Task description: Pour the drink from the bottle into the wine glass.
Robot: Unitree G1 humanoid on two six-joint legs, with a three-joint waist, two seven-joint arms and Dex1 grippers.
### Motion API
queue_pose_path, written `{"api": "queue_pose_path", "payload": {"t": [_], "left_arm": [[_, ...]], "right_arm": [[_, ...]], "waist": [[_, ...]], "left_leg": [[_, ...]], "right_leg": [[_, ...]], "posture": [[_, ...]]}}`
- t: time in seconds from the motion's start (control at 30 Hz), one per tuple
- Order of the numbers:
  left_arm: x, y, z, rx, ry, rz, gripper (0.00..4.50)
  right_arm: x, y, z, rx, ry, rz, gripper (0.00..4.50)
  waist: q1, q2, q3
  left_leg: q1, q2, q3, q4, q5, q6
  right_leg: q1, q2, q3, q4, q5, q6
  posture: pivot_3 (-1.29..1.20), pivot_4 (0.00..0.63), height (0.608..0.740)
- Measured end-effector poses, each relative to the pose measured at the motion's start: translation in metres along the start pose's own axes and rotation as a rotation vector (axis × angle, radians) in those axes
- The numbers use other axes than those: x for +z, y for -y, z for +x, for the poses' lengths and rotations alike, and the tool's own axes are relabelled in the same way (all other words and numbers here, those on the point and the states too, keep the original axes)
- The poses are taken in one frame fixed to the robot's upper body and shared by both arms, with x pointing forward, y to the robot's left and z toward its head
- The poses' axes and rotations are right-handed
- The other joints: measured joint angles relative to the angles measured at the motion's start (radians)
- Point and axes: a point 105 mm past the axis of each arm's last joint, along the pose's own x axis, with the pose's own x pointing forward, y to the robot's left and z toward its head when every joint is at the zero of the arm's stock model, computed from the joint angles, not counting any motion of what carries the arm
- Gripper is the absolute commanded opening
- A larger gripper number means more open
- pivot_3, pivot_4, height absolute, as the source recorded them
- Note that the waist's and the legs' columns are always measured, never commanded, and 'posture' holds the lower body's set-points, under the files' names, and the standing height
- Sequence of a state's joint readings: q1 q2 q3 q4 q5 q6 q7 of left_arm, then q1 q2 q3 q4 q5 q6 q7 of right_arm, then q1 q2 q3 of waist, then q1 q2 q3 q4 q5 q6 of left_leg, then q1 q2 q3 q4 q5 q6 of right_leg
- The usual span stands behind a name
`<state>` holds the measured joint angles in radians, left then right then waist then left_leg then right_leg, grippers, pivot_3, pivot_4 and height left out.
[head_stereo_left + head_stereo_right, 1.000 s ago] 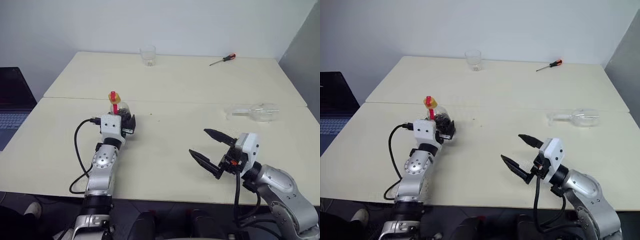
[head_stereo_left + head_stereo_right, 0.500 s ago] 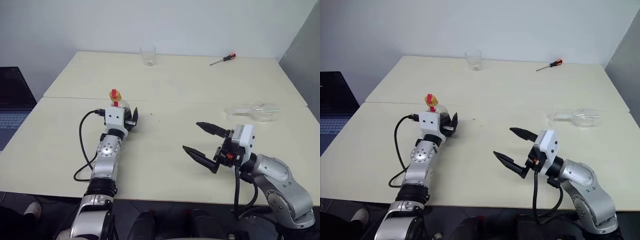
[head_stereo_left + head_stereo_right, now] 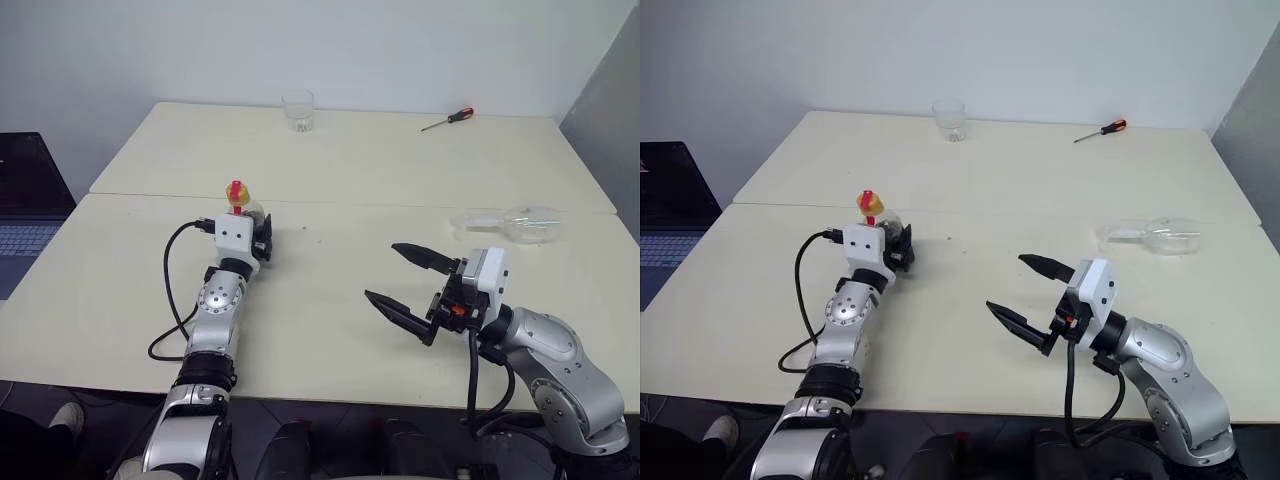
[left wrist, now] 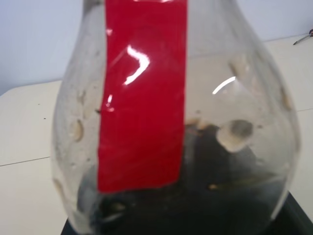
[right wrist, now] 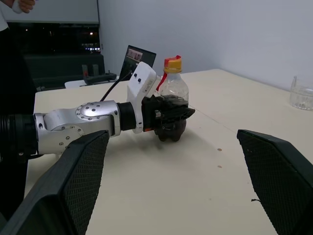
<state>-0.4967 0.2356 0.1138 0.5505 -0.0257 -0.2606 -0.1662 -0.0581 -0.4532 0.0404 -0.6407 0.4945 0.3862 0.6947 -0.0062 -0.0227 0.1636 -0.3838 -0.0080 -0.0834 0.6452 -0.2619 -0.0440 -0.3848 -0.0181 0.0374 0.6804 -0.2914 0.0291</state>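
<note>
Right wrist view | left claw point(image 5: 168, 120) level, clenched around bottle point(image 5: 172, 100) | right claw point(image 3: 408, 288) released, raised over table point(image 3: 330, 170)

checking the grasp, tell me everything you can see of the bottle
The bottle is small, squat, clear plastic with a rounded body, a red strip running down from the neck and a yellow cap. Dark drink fills only its bottom part. It stands upright on the table, left of centre, with the left gripper closed around its lower body.

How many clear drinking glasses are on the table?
2: a tumbler upright near the far edge, and a wine glass lying on its side toward the right. None seems hidden.
</note>
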Motion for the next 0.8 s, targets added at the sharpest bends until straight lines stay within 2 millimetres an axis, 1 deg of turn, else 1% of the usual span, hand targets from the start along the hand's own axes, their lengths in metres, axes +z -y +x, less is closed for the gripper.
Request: {"api": "queue_pose_path", "payload": {"t": [0.2,0.3,0.4,0.5,0.53,0.63,0.7,0.8], "left_arm": [[0.001,-0.001,0.001,-0.015,-0.001,0.004,1.85],[0.002,0.002,0.004,-0.060,-0.017,-0.005,1.81],[0.006,0.014,0.007,-0.193,-0.044,-0.028,1.81],[0.017,0.034,0.006,-0.365,-0.058,-0.056,1.81],[0.021,0.040,0.006,-0.425,-0.060,-0.058,1.81],[0.034,0.050,0.007,-0.535,-0.058,-0.048,1.81],[0.043,0.052,0.011,-0.564,-0.038,-0.046,1.81],[0.047,0.050,0.013,-0.567,-0.028,-0.036,1.81]], "right_arm": [[-0.001,0.003,0.000,-0.004,-0.005,0.003,4.50],[0.005,0.014,0.008,-0.032,-0.001,-0.008,4.50],[0.014,0.037,0.024,-0.091,-0.007,-0.024,4.50],[0.029,0.054,0.045,-0.118,0.020,-0.033,4.50],[0.034,0.057,0.053,-0.117,0.036,-0.029,4.50],[0.045,0.064,0.070,-0.120,0.068,-0.019,4.50],[0.045,0.066,0.075,-0.124,0.069,-0.015,4.50],[0.040,0.068,0.075,-0.132,0.056,-0.005,4.50]], "waist": [[0.000,0.000,0.000],[-0.001,0.000,0.000],[-0.004,0.000,0.000],[-0.011,0.000,0.001],[-0.014,0.000,0.001],[-0.019,0.000,0.001],[-0.019,0.000,0.001],[-0.022,0.000,0.001]], "left_leg": [[0.000,0.000,0.000,0.000,0.000,0.000],[0.000,0.000,0.000,0.000,0.000,0.000],[0.000,0.000,0.000,0.000,0.000,0.000],[-0.002,0.000,-0.001,0.000,0.000,0.000],[-0.002,0.000,-0.001,0.000,0.000,0.000],[-0.003,0.000,-0.001,0.000,0.000,0.000],[-0.003,0.000,-0.001,0.000,0.000,0.000],[-0.004,0.000,0.000,0.000,0.000,0.000]], "right_leg": [[0.000,0.000,0.000,0.000,0.000,0.000],[0.000,0.000,0.000,0.000,0.000,0.000],[-0.001,0.002,0.000,0.001,0.000,0.000],[-0.003,0.002,0.001,0.001,0.000,-0.001],[-0.003,0.002,0.001,0.001,0.000,-0.001],[-0.004,0.001,0.001,0.000,0.000,-0.001],[-0.004,0.000,0.001,0.000,0.000,-0.001],[-0.004,-0.001,0.002,0.000,0.000,-0.001]], "posture": [[0.00,0.150,0.740],[0.00,0.150,0.740],[0.00,0.150,0.740],[0.00,0.150,0.740],[0.00,0.150,0.740],[0.00,0.150,0.740],[0.00,0.150,0.740],[0.00,0.150,0.740]]}}
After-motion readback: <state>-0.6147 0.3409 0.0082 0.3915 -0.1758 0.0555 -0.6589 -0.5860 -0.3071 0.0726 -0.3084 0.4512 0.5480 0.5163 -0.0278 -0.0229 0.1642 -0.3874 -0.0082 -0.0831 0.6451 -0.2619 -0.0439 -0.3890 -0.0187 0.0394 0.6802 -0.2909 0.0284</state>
